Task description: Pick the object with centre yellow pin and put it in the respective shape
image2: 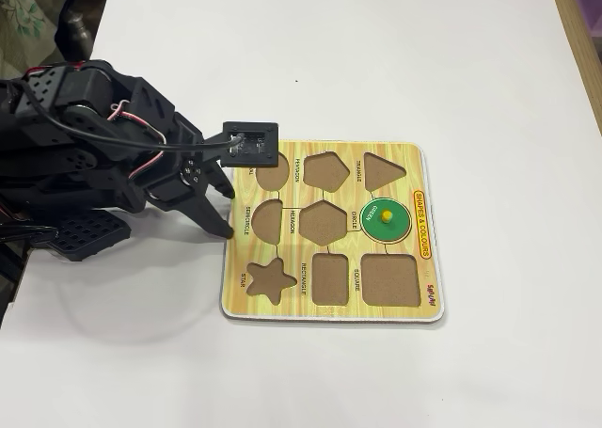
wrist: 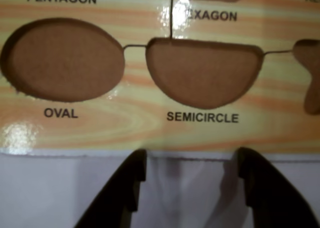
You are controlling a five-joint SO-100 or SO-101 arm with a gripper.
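- Green disc with the yellow knob (image2: 387, 220) sitting in the round cutout labelled CIRCLE (image2: 369, 223) on the yellow wood-grain board (image2: 414, 308), seemingly flush in the fixed view; placement judged done or all but done.
- End effector (wrist: 190, 175) empty, its two dark fingers spread apart over the white surface (image2: 376, 61) just off the board's edge (nothing between them in the wrist view).
- Well apart from the disc: arm (image2: 85, 155) at the board's left side in the fixed view, disc towards the right.
- Left to do, by judgement: little beyond clearing the arm away, perhaps a check that the disc is fully seated.
- Other cutouts bare: oval (wrist: 62, 60) and semicircle (wrist: 204, 72) both brown and vacant in the wrist view.
- Disc and circle cutout outside the wrist view altogether.
- Oval cutout partly covered by the wrist camera housing (image2: 251, 144) in the fixed view.
- White lettering on the disc too small to read; fingertips hard to separate against the dark arm in the fixed view.
- Hexagon cutout and the shape at the right edge cut off in the wrist view.
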